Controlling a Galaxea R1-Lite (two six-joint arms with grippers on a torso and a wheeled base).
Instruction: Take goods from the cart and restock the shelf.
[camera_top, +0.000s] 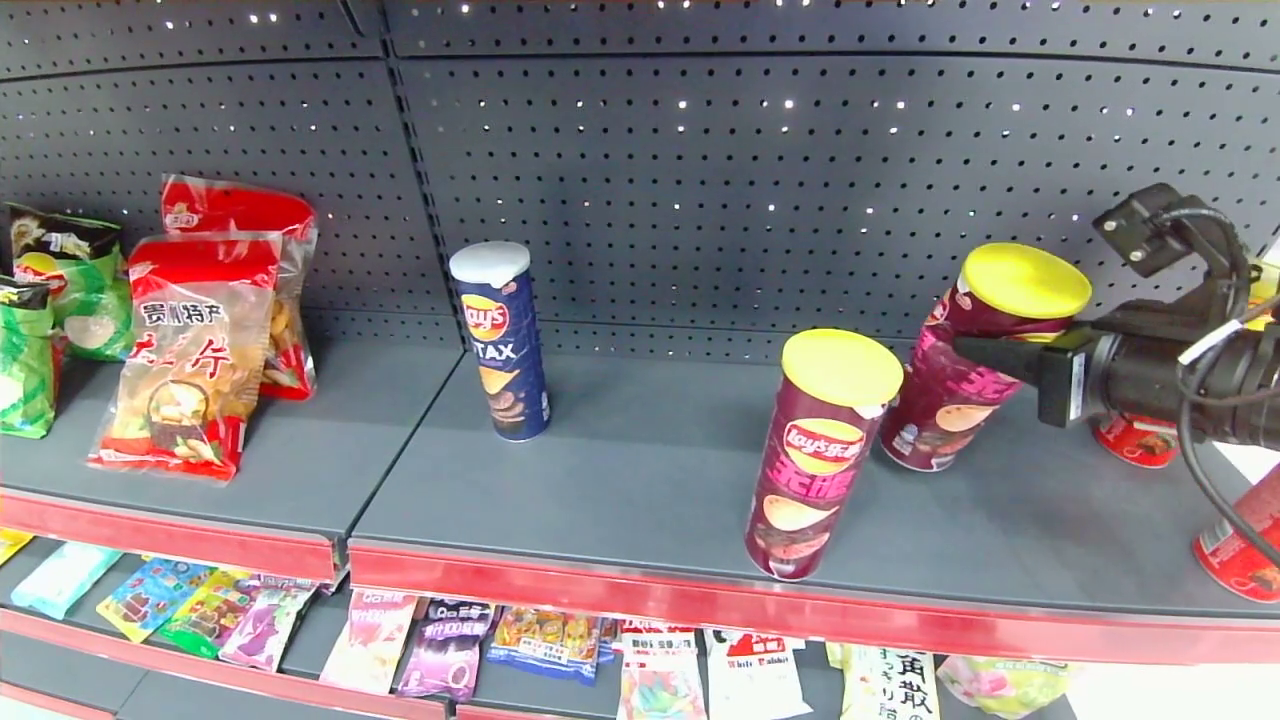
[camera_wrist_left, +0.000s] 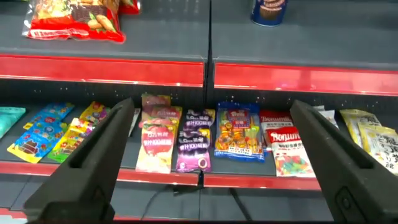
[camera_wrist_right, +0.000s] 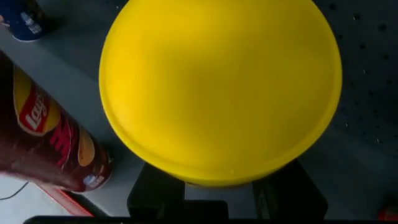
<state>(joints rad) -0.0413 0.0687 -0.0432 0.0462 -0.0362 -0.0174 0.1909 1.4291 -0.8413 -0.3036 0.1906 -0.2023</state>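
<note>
A purple chip can with a yellow lid (camera_top: 950, 385) leans to the right at the right side of the grey shelf board (camera_top: 640, 480), its base at or just above the board. My right gripper (camera_top: 990, 350) is shut on this can just under the lid. In the right wrist view the yellow lid (camera_wrist_right: 221, 87) sits in front of my right gripper (camera_wrist_right: 217, 196). A second purple can (camera_top: 815, 455) stands near the shelf's front edge. My left gripper (camera_wrist_left: 211, 168) hangs open with nothing in it, facing the lower shelf of candy packets (camera_wrist_left: 236, 134).
A blue chip can (camera_top: 500, 340) stands mid-shelf. Red snack bags (camera_top: 190, 350) and green bags (camera_top: 40, 320) fill the left bay. Red cans (camera_top: 1240, 545) stand at the far right behind my right arm. A perforated panel (camera_top: 780, 180) backs the shelf.
</note>
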